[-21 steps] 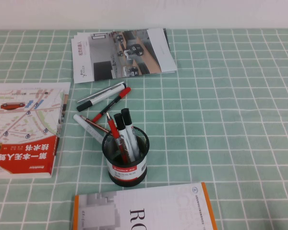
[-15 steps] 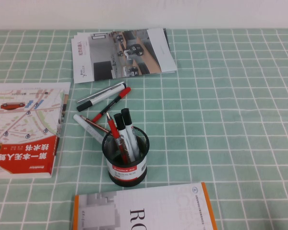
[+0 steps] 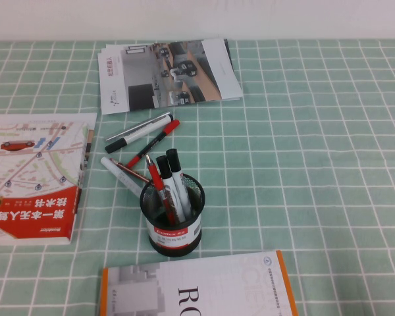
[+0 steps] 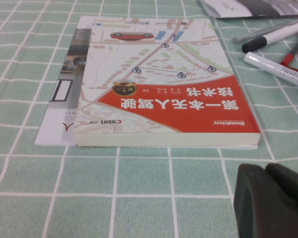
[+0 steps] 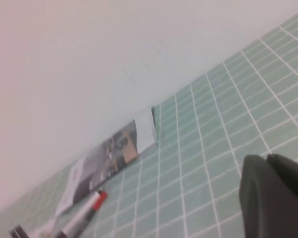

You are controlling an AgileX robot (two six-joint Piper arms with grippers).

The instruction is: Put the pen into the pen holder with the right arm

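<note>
The pen, slim and black with a red cap, lies on the green checked cloth just behind the pen holder, beside a white marker with a black cap. The round black mesh holder stands upright and holds two black-capped markers and a red pen. Neither arm shows in the high view. My right gripper is shut and empty, off to the side above the cloth, with the pen's red cap far from it. My left gripper is shut and empty near the red-and-white book.
A brochure lies at the back. The red-and-white book lies at the left. An orange-edged white book lies at the front edge. A clear-barrelled marker lies left of the holder. Bare cloth spreads to the right.
</note>
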